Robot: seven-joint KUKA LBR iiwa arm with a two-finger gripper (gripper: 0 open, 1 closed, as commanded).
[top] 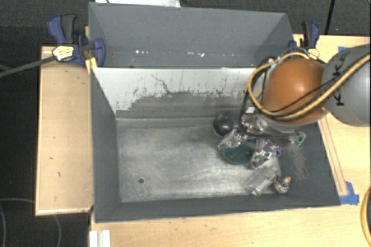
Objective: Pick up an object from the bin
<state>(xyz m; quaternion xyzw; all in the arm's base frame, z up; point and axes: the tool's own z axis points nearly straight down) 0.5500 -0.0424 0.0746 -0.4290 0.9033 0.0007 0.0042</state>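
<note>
My gripper is low in the right half of the bin, under the arm's wrist. Directly beneath and in front of it lies a dark teal rounded thing, touching or nearly touching the gripper's metal parts. A dark grey ball rests just to the gripper's left, close to the back wall. A clear plastic piece lies in front of the gripper near the bin's front edge.
A small metal part sits beside the clear piece at the front right. The arm with its orange dome and looped cables hangs over the bin's right side, hiding the floor there. Bare floor stretches across the bin's left half.
</note>
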